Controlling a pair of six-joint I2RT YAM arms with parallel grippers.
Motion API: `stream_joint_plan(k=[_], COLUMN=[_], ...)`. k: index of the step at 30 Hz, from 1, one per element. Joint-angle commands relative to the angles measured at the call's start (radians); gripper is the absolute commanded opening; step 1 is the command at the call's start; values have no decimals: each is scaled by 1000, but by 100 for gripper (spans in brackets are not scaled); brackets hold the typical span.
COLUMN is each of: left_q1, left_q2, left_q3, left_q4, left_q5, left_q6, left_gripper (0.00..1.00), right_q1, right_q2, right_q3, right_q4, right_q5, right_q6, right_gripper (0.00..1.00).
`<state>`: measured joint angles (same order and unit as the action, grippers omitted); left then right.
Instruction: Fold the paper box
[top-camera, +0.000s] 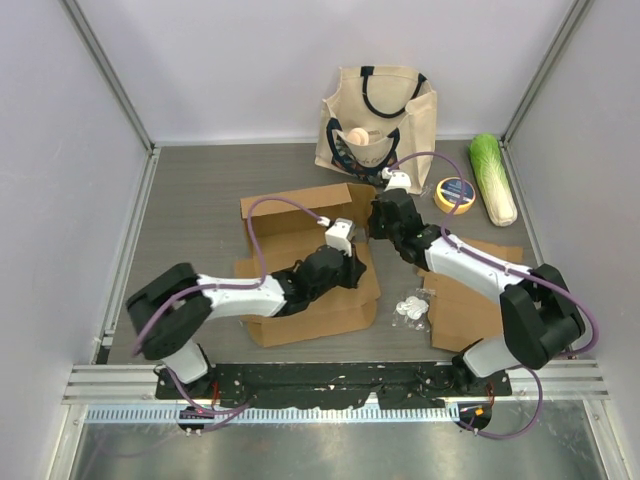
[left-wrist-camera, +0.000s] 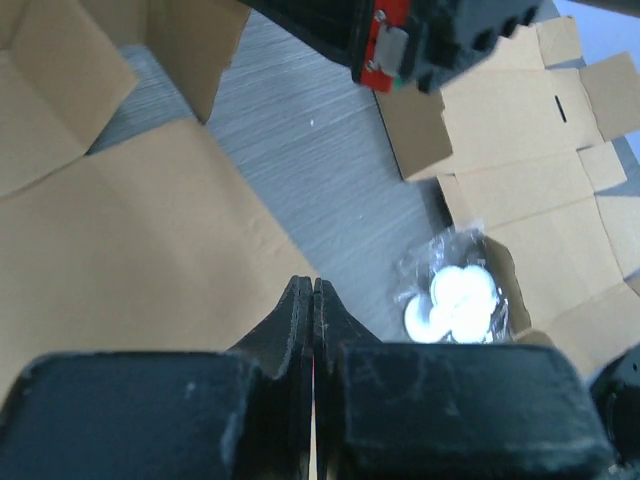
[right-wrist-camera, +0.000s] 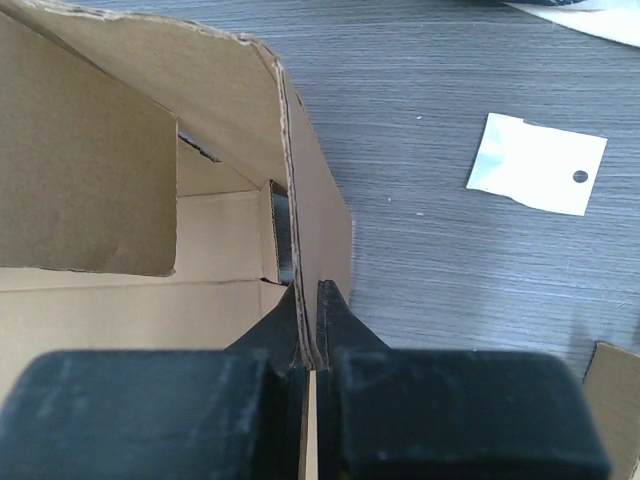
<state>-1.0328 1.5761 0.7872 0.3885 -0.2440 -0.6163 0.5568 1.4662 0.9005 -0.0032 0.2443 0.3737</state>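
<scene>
The paper box (top-camera: 290, 238) lies at the middle of the table (top-camera: 200, 190), a little toward 9 o'clock. It is brown corrugated card and only partly formed. The far wall at its 12 o'clock side stands up, the near panels and flaps lie flat, and the near flap reaches toward 6 o'clock.

The right gripper (top-camera: 378, 228) is at the box's 2 o'clock corner. In the right wrist view its fingers (right-wrist-camera: 345, 320) are clamped on the top edge of an upright side wall (right-wrist-camera: 300, 180), with the card edge running straight between them.

The left gripper (top-camera: 356, 270) is over the box's 4 o'clock edge. Its jaws are pressed together above the flat panel (left-wrist-camera: 150, 260); I cannot tell whether any card is pinched between them.

A tote bag (top-camera: 378, 115) stands at 12 o'clock. A roll of tape (top-camera: 455, 193) and a cabbage (top-camera: 493, 178) lie at 2 o'clock. A second, unfolded cardboard blank (top-camera: 470, 295) lies at 4 o'clock. A clear packet of white pieces (top-camera: 412, 307) sits between it and the box, just beside the left fingers. In the right wrist view a white pouch with a punched hole (right-wrist-camera: 537, 163) lies on the bare table.
</scene>
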Motion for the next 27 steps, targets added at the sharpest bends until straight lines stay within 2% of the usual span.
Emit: stream_joint_plan(k=[1,6,10,18,21,22,25,27], left_q1=[0,2,17,60,60,62,60,62], left_q2=[167,289,338,354,358,360,367,366], left_q3=[78,73,60,20,15,17,15,9], left_q4=[239,262,214,219,236,243,256,282], left_q5=[-14,-101,-158,-118,-101,-92,-81,-71], left_q6=[-11,-147,-243,-327,-321,-313,-307,-303], left_gripper=[0,0,0,0,0,0,0,0], right_q1=[8,9,8,28,49,57,107,144], right_q2=[-63,-66,-70,-55,-29,-21,-9,11], right_q3=[41,40,40,87,130,135,114,109], right_q4=[26,20,9,-72,-159,-173,-164,-147], right_q5=[-17,-33,-30,-28,5,10,88,145], right_q6=[42,60,54,53,186,283,423,455], right_gripper=[1,1,1,1,1,1,1,1])
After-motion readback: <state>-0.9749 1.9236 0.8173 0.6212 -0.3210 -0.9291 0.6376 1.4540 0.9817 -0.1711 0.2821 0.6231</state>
